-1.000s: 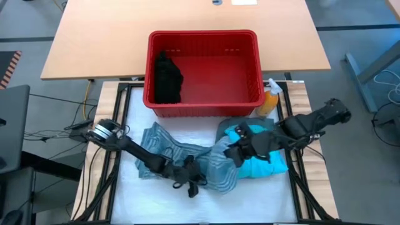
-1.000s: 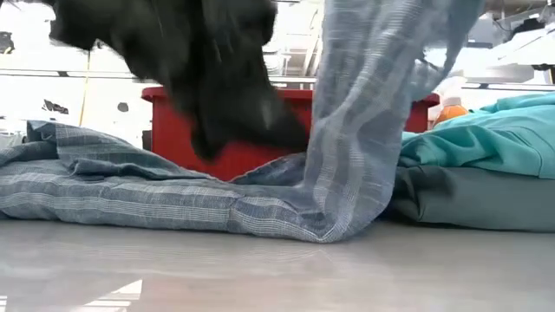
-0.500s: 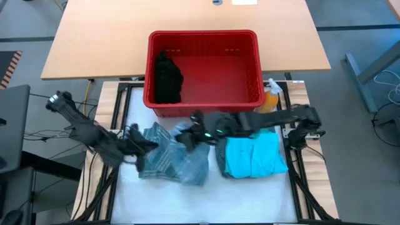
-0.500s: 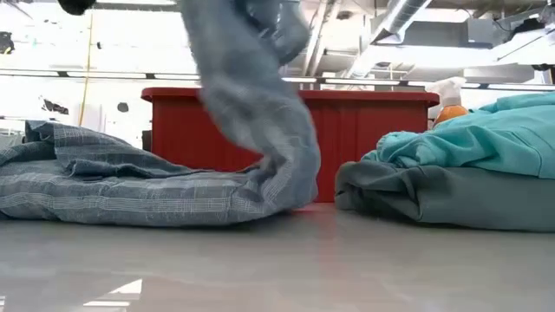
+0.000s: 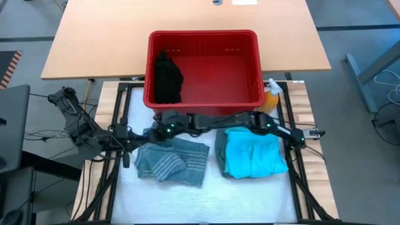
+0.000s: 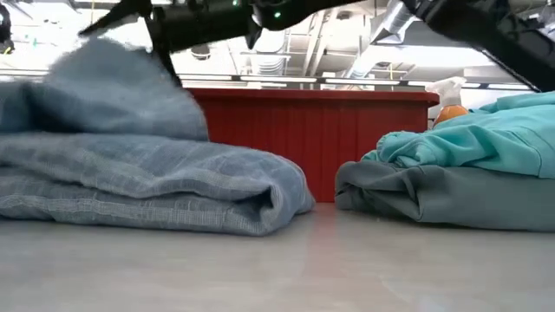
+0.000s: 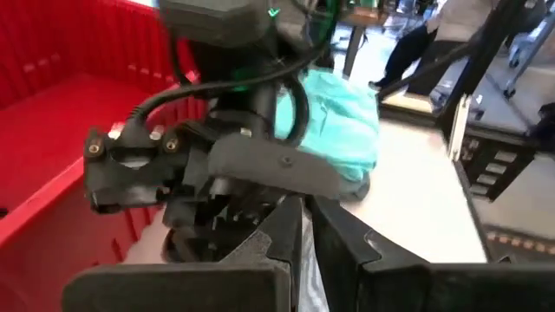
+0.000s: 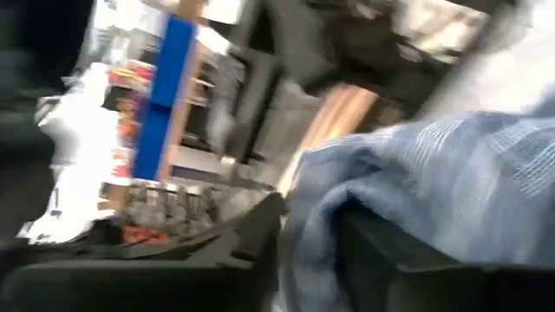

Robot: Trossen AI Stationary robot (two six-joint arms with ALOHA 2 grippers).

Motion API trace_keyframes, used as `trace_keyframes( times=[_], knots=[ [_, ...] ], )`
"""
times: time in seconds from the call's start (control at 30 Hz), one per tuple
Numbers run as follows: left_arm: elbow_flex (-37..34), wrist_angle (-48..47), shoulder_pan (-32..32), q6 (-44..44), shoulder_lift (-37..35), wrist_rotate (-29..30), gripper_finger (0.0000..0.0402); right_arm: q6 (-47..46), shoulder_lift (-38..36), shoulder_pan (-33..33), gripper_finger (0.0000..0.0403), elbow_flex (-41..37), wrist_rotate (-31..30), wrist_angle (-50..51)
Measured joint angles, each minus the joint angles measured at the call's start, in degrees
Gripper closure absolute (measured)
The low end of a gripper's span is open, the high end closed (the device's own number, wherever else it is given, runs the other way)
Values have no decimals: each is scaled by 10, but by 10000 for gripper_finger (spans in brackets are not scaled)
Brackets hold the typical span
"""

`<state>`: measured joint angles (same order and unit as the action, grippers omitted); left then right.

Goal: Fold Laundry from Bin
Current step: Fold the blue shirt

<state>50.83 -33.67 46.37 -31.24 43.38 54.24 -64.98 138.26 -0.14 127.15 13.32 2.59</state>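
- The left claw (image 7: 302,217) is pinched closed at the left edge of the blue-grey striped cloth (image 5: 174,161). I can see a bit of fabric in it. If it pulls back, it'll drag that edge and open the fold up.
- The right claw (image 5: 164,129) is reaching right across the table, and sits just past the left claw over the cloth's far-left corner. Its wrist view shows striped fabric bunched right against it, but I can't tell if it's actually gripping. If it lifts with cloth caught, the top layer goes up with it.
- The two claws are really close together, so a careless retreat could knock one into the other.
- The cloth under the right claw is folded fairly flat with one corner raised, so that corner might slump.
- The red bin (image 5: 250,94) is just behind the right claw, with a black garment (image 5: 167,78) inside. A raised elbow could clip the rim.
- The folded teal garments (image 5: 253,153) lie under the right arm, well back from its claw. A low swing home would scuff the pile.
- The orange spray bottle (image 5: 270,100) beside the bin corner could tip over too.
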Motion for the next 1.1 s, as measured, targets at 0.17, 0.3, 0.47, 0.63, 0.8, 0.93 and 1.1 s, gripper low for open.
trace_keyframes(
  times=[0.17, 0.3, 0.47, 0.63, 0.8, 0.93, 1.1],
  knots=[
    [-2, -18, 0, 11, -5, -12, 382, 8, 33, -8, 194, 76, -38, 155],
    [1, -22, 0, 8, -15, -40, 382, 15, 28, -14, 164, 70, -55, 204],
    [-4, -37, 0, 23, -7, -143, 382, 63, -14, 1, 160, 75, -38, 413],
    [-50, -1, -11, 35, 29, -178, 382, 51, -150, 85, 159, 78, -146, 691],
    [-98, 159, -98, 150, 83, -248, 382, -50, -178, 166, 159, 77, -207, 804],
    [-99, 245, -213, 206, 154, -440, 382, -116, -155, 200, 159, 72, -231, 827],
    [-67, 230, -289, 289, 254, -586, 362, -182, -153, 244, 159, 75, -246, 853]
  ],
)
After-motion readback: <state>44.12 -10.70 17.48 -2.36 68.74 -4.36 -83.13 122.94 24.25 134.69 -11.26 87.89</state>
